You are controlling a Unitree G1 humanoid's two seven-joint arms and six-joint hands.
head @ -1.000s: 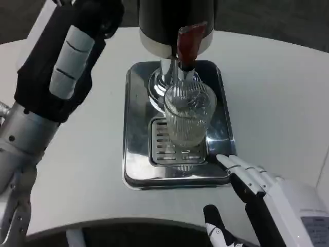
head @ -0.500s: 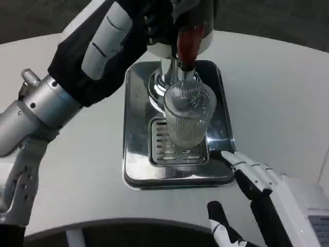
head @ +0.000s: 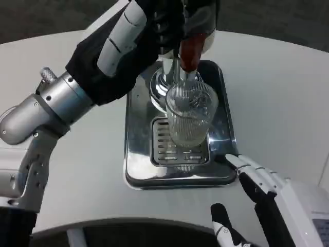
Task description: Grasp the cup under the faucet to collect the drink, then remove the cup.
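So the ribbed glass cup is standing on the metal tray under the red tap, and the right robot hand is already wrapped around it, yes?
Not quite. The head view shows the right robot hand open beside the tray, apart from the cup. The cup does stand on the tray under the red tap.

Cup (head: 189, 119): clear ribbed glass. Drip tray (head: 140, 154): polished mirror-bright metal, slotted grate. Faucet handle (head: 188, 51): glossy red plastic. Desk (head: 277, 103): matt white.
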